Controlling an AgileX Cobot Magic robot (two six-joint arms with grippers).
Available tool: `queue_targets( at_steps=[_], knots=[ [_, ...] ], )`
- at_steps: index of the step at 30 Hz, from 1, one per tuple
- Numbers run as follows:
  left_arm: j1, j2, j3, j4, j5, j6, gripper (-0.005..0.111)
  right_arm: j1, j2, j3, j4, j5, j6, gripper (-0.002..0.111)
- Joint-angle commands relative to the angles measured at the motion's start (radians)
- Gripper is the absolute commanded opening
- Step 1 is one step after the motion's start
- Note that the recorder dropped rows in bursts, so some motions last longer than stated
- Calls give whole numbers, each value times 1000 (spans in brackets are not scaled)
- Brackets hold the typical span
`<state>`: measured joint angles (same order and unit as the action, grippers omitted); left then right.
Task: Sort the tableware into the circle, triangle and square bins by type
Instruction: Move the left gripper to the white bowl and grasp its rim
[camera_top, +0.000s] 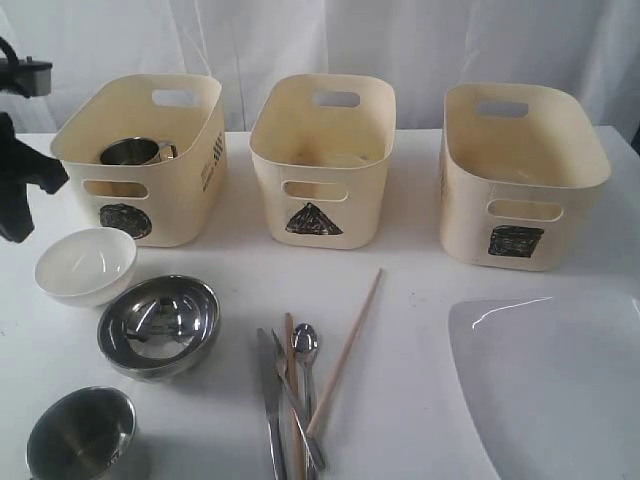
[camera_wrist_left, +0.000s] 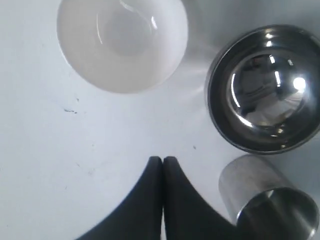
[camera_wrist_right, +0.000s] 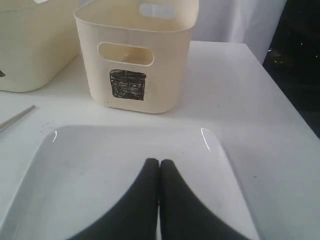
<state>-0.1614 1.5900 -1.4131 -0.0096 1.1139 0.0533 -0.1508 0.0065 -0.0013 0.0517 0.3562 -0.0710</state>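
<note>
Three cream bins stand at the back: circle (camera_top: 140, 190), triangle (camera_top: 322, 170), square (camera_top: 520, 180). One steel cup (camera_top: 135, 152) sits in the circle bin. In front of them lie the small white bowl (camera_top: 86, 264), steel bowl (camera_top: 158, 325), second steel cup (camera_top: 82, 432), knife (camera_top: 272, 410), spoon (camera_top: 305, 345), chopsticks (camera_top: 345, 350) and the large white plate (camera_top: 550, 385). My left gripper (camera_wrist_left: 163, 160) is shut and empty, hovering between the white bowl (camera_wrist_left: 122, 42), steel bowl (camera_wrist_left: 265, 90) and cup (camera_wrist_left: 265, 200). My right gripper (camera_wrist_right: 159, 162) is shut and empty over the plate (camera_wrist_right: 100, 170), facing the square bin (camera_wrist_right: 135, 55).
The left arm (camera_top: 20, 180) shows at the exterior view's left edge, beside the circle bin. The table's right edge (camera_wrist_right: 280, 100) runs close past the square bin, with dark floor beyond. A white curtain hangs behind the bins.
</note>
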Motion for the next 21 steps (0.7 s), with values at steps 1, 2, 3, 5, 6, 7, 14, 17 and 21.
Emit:
queue_targets(
  at_steps=[1,2,3,5,6,7,14,17,21],
  knots=[
    [-2,-8,92,78,-124,-141,0,3,-6,1,0,-6,4,0],
    [-2,-8,107,92,-147,-168,0,3,-6,1,0,-6,4,0],
    [-2,-8,127,102,-168,-198,0,3,-6,1,0,-6,4,0],
    [-2,-8,170,108,-219,-213,0,3,-6,1,0,-6,4,0],
    [-2,-6,190,108,-250,-213,0,3,-6,1,0,-6,4,0],
    [-2,-1,206,108,-277,-215,0,3,-6,1,0,-6,4,0],
    [-2,22,237,108,-374,-224,0,3,-6,1,0,-6,4,0],
    [-2,22,237,137,-387,-238,0,3,-6,1,0,-6,4,0],
    [-2,24,237,188,-381,-234,6,3,-6,1,0,-6,4,0]
  ],
)
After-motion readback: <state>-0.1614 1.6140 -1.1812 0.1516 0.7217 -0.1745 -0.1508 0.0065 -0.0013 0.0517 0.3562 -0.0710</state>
